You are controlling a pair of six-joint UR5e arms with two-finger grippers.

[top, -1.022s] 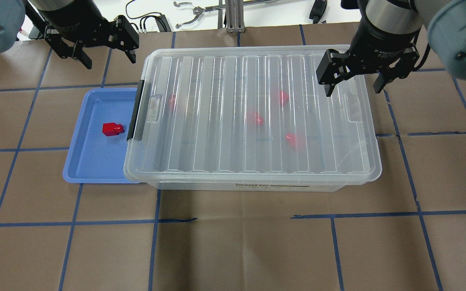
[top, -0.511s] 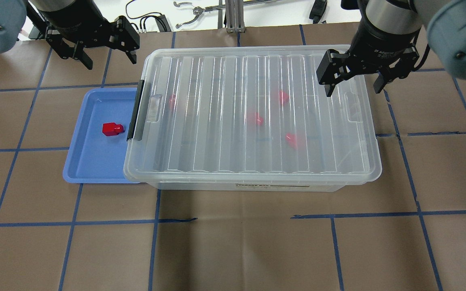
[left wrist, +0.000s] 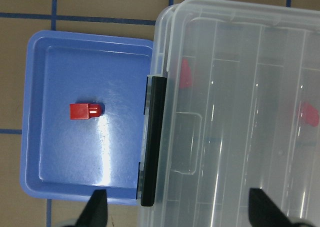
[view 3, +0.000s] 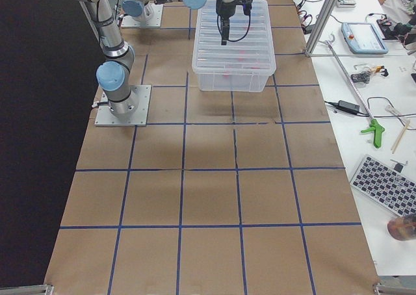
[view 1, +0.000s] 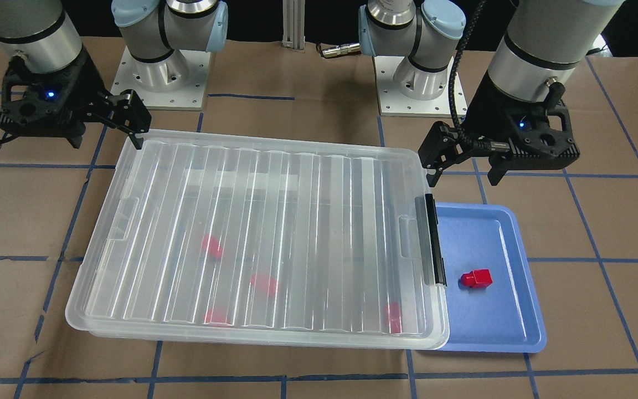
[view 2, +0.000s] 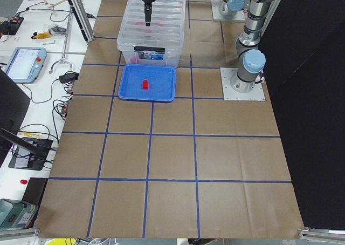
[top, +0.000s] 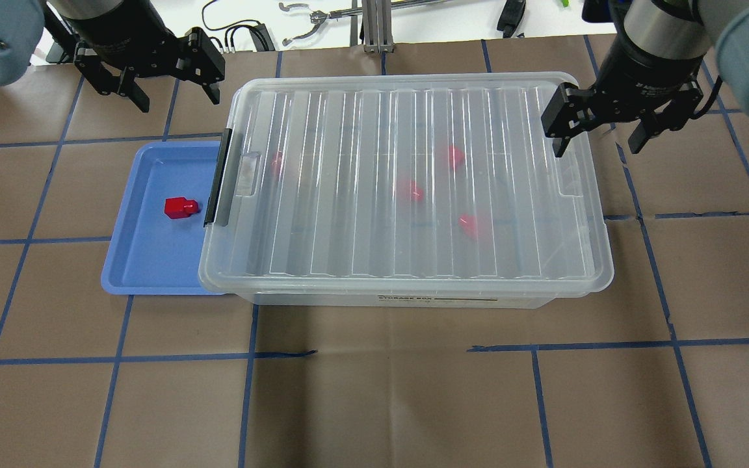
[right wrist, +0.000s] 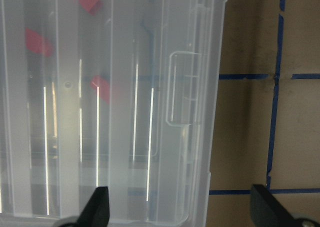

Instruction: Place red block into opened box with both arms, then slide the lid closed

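Observation:
A red block (top: 181, 207) (view 1: 477, 278) (left wrist: 85, 111) lies in a blue tray (top: 147, 260) at the box's left end. The ribbed lid (top: 348, 221) (view 1: 297, 221) lies flat over the clear box (top: 413, 300) and covers it. Several more red blocks show blurred through the lid. My left gripper (top: 177, 97) (view 1: 466, 177) hangs open above the table behind the tray, near the box's far left corner. My right gripper (top: 599, 148) (view 1: 106, 141) hangs open over the lid's right end, one finger above the lid and one past its edge. Neither holds anything.
The black bar (left wrist: 152, 137) on the box's left short side overhangs the tray. Brown paper with blue tape lines covers the table. Cables and tools lie beyond the far edge (top: 309, 19). The arm bases (view 1: 158, 72) stand in front of the box.
My right gripper has moved to the right, from over the lid's right part to its right end. The left gripper, lid and red block have stayed put.

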